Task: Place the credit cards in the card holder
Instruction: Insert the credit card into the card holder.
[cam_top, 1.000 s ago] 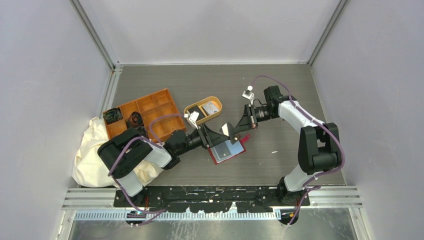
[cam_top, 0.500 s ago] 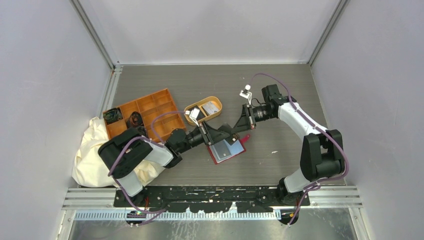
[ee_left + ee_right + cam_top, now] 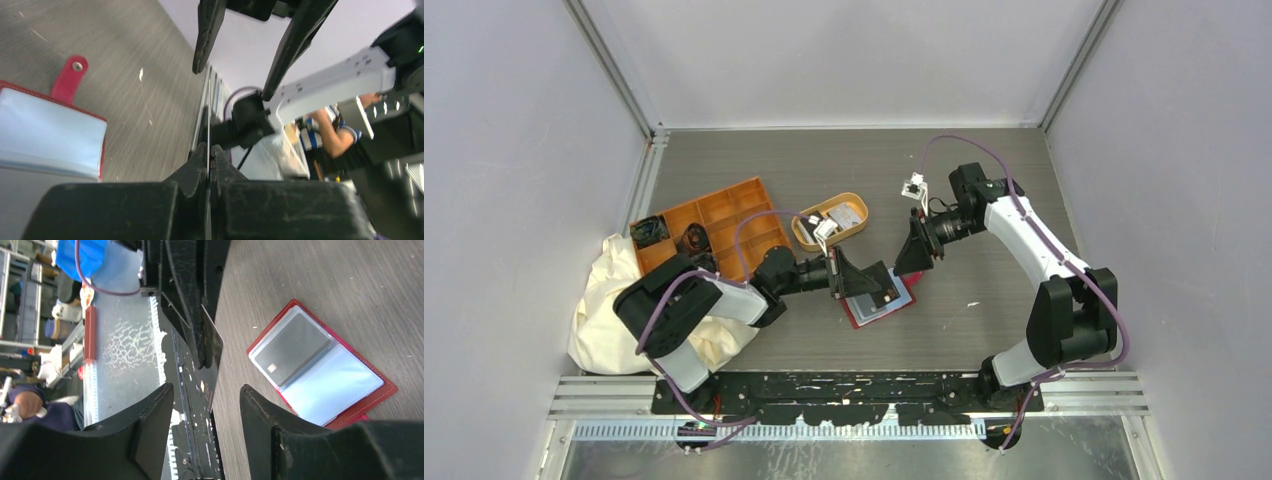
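Red card holder (image 3: 336, 384) with pale blue-grey lining, dark grey card (image 3: 293, 347), orange tray (image 3: 729, 210), tan dish (image 3: 864, 213), cream cloth (image 3: 599, 305), grey streaked bench (image 3: 824, 160).

Left arm (image 3: 689, 315) and right arm (image 3: 1036, 245) share one build above the black base plate (image 3: 844, 392): bulky black joints nearest the plate, white shells on the links beyond. A thin purple cable (image 3: 949, 138) loops along each arm away from the plate. Farthest from it, the left claw (image 3: 886, 290) and right claw (image 3: 906, 268) are matte black, with flat, tapering, scuffed fingers (image 3: 155, 420)
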